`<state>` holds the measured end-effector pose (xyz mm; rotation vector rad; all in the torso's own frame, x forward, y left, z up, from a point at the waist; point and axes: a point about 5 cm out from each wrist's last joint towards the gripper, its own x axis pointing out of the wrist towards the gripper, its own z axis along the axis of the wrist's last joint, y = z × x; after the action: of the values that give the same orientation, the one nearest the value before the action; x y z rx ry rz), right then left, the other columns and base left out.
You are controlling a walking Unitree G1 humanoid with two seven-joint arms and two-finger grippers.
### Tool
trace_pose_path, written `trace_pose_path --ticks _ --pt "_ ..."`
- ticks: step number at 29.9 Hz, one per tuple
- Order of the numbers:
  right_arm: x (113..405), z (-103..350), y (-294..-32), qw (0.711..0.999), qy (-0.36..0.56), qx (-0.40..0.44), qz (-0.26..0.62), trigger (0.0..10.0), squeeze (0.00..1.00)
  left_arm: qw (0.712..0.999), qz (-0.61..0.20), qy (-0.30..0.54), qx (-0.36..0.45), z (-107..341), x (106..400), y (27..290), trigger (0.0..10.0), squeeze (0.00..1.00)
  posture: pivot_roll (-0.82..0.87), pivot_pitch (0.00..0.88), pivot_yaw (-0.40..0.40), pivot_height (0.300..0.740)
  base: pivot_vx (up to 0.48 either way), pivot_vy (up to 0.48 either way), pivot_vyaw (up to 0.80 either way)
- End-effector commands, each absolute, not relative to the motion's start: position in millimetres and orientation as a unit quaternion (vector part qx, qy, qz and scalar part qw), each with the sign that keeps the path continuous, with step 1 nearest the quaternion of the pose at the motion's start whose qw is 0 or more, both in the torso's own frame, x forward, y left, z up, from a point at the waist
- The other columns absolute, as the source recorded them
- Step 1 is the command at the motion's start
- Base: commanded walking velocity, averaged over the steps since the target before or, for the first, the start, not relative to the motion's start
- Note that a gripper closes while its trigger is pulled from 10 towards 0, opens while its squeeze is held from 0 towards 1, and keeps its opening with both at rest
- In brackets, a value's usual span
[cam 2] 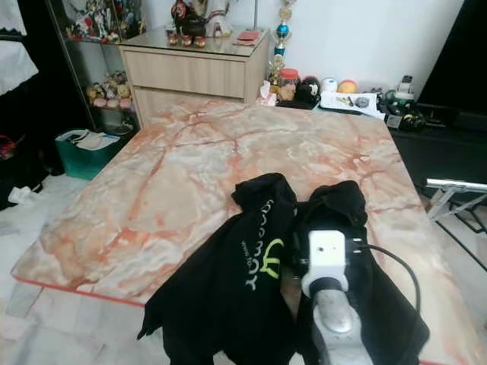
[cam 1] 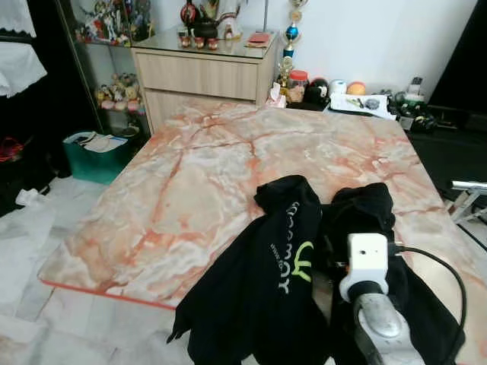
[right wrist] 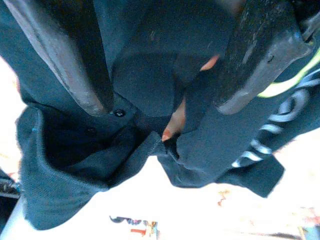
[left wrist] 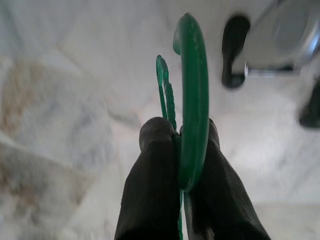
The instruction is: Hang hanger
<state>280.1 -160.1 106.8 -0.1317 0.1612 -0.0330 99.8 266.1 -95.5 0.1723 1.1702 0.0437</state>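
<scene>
1. Left gripper (left wrist: 177, 150) is clamped on the green hanger (left wrist: 192, 90) over the floor.
2. Right gripper (right wrist: 165, 65), fingers spread, hovers above the black shirt (cam 1: 266, 281) on the marble table (cam 1: 190, 190).
3. The collar looks bunched; the hanger may snag there.

The left gripper (left wrist: 177, 145) is gripping a green plastic hanger (left wrist: 192, 95), its two black fingers (left wrist: 150, 185) pressing together on the piece from either side. The thick curved hook is rising past the fingertips, and a thinner green strip with a ridged edge is standing just beside it. Beyond them a pale marbled floor (left wrist: 65, 100) is lying out of focus. A silver metal part (left wrist: 282, 35) with black ends is showing near one corner, blurred.
</scene>
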Motion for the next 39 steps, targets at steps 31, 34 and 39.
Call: trace_pose_path --ticks 31,34,39 --pt "247.4 40.2 -224.0 0.976 0.152 -0.056 -0.147 10.0 0.0 0.819 0.011 0.566 0.093 -97.9 95.0 263.9 10.0 0.0 0.13 0.0 -0.015 0.74 -0.209 0.0 0.0" --pt "231.1 2.8 -230.8 0.96 0.221 -0.013 -0.172 10.0 0.0 0.823 0.015 0.561 0.084 -97.9 95.7 262.9 10.0 0.0 0.13 0.0 -0.017 0.74 0.0 0.0 0.0" --pt "214.4 -32.9 -230.6 0.94 0.289 0.028 -0.182 10.0 0.0 0.825 0.018 0.56 0.082 -97.9 96.4 262.3 10.0 0.0 0.13 0.0 -0.013 0.74 0.0 0.0 0.0"
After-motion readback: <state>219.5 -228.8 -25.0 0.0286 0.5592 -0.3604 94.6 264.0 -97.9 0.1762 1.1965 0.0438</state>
